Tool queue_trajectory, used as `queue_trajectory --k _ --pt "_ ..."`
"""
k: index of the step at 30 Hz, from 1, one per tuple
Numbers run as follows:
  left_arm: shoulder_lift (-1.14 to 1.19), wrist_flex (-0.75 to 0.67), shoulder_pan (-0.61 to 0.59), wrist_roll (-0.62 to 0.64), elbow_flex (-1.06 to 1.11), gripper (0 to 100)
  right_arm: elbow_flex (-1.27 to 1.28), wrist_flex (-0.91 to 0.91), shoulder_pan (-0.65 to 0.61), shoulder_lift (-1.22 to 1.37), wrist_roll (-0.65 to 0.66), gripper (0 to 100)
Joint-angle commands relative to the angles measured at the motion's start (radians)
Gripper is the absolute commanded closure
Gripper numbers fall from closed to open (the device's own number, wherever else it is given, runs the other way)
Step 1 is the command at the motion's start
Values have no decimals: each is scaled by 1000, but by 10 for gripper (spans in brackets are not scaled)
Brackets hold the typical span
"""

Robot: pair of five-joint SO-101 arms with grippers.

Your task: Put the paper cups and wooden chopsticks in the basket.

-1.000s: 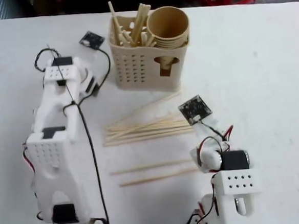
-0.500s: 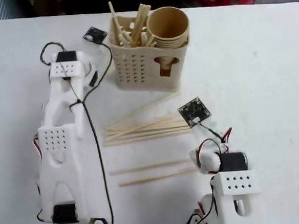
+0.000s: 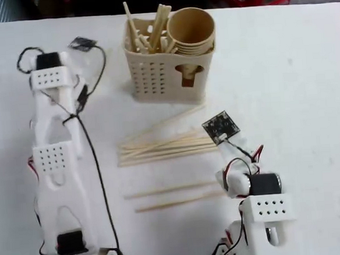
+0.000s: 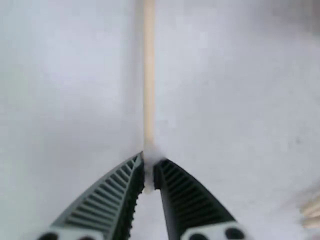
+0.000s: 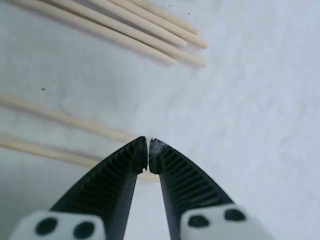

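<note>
- The basket [image 3: 155, 82] is cream plastic with a perforated wall. It stands upright on the white tabletop [image 3: 295, 83], well ahead of my right jaws and off to the right of my left jaws.
- Inside it, a nested stack of tan paper cups [image 3: 191, 27] takes the side farther from my left jaws. A handful of standing chopsticks [image 3: 161, 20] lean in the nearer side, their ends poking above the rim.
- My left jaws are pinched on the near end of the held chopstick [image 4: 148, 75], a pale, straight, slim stick. It runs straight out ahead of the tips, over the tabletop.
- My right jaws are closed tip to tip with nothing between them, low over the tabletop.
- Two single chopsticks [image 5: 65, 117] lie close by my right tips, roughly parallel and apart from each other. The nearer one passes beneath the tips.
- Farther ahead of my right jaws, a bundle of loose chopsticks [image 5: 145, 30] lies side by side with uneven ends, between those jaws and the basket.
- A slanted chopstick [image 3: 169, 120] lies between the bundle and the basket.
</note>
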Motion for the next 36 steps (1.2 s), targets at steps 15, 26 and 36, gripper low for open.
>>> queue_trajectory --k 15,26,36 --pt "-993 -408 -268 -508 1553 977 58 -111 8 -18 2 978" --pt "-1300 -569 -243 -506 1797 884 92 -114 8 -18 9 978" --pt "-1454 -574 -127 -379 1777 862 106 -116 8 -18 9 978"
